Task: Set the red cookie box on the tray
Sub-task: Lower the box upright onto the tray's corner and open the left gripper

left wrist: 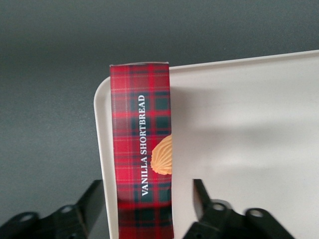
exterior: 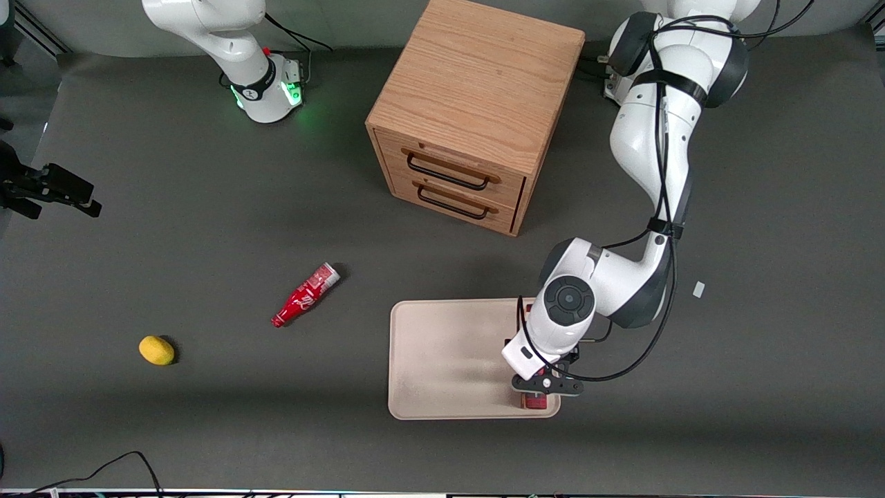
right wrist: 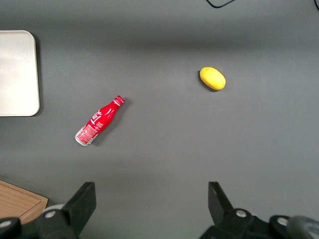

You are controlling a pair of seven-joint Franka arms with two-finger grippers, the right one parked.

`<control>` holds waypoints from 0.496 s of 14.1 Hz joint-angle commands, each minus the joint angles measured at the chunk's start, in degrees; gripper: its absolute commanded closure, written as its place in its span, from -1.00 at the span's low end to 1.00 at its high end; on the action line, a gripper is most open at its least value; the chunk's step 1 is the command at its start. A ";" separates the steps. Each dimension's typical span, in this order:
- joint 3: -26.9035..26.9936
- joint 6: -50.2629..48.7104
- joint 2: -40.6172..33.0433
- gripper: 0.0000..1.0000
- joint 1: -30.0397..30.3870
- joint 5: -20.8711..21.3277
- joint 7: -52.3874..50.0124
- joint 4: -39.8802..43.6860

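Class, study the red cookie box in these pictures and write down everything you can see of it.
The red cookie box is a slim cardboard carton in dark red plaid, printed "VANILLA SHORTBREAD" in white beside a tan cookie picture. It lies flat along one edge of the beige tray, by a rounded corner. The gripper straddles it with jaws open, a gap showing on each side. In the front view the arm hides nearly all of it.
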 commanded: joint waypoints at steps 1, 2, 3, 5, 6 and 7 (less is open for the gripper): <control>0.57 -0.69 1.15 -1.00 -0.79 0.94 -1.30 2.22; 0.57 -1.56 0.71 -1.00 -0.70 0.94 -1.30 2.22; 0.57 -4.44 -0.08 -1.00 -0.70 0.94 -1.21 2.31; 0.31 -12.95 -3.49 -1.00 -0.35 0.85 -0.51 2.39; 0.04 -17.17 -5.43 -1.00 0.00 0.77 0.62 2.39; 0.22 -20.78 -7.88 -1.00 0.44 0.50 2.81 2.31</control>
